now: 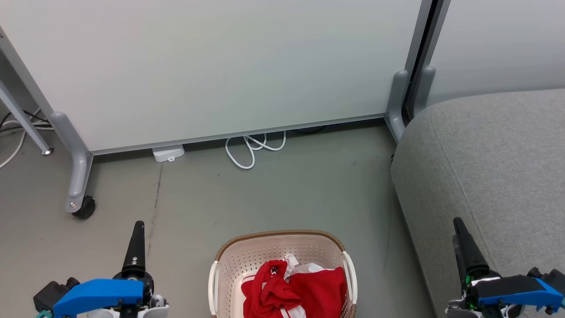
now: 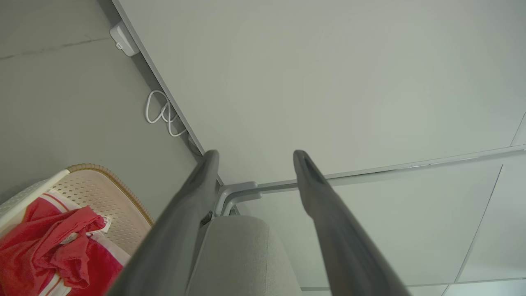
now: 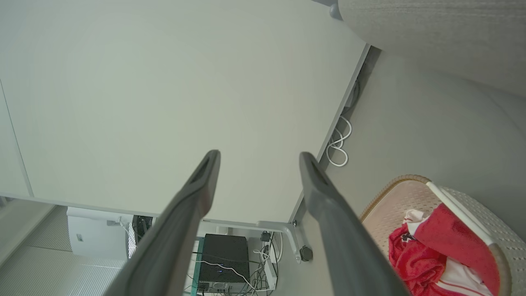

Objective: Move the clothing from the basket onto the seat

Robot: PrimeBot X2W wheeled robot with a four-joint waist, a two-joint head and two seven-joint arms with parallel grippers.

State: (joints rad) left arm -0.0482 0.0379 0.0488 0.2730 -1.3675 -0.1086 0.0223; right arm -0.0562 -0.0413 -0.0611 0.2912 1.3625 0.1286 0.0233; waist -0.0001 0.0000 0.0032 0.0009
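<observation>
The basket point(image 1: 282, 237) is cut off below, hiding some clothing point(image 1: 293, 287). Flanking it, left tool point(image 2: 254, 157) and right tool point(image 3: 259, 158) have fingers apart.

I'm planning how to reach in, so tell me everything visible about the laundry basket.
The basket is oval, cream perforated plastic with a brown woven-look rim and a white handle on each side. It stands upright on the grey floor, left of the seat and apart from it. Crumpled red clothing with white trim lies inside.
</observation>
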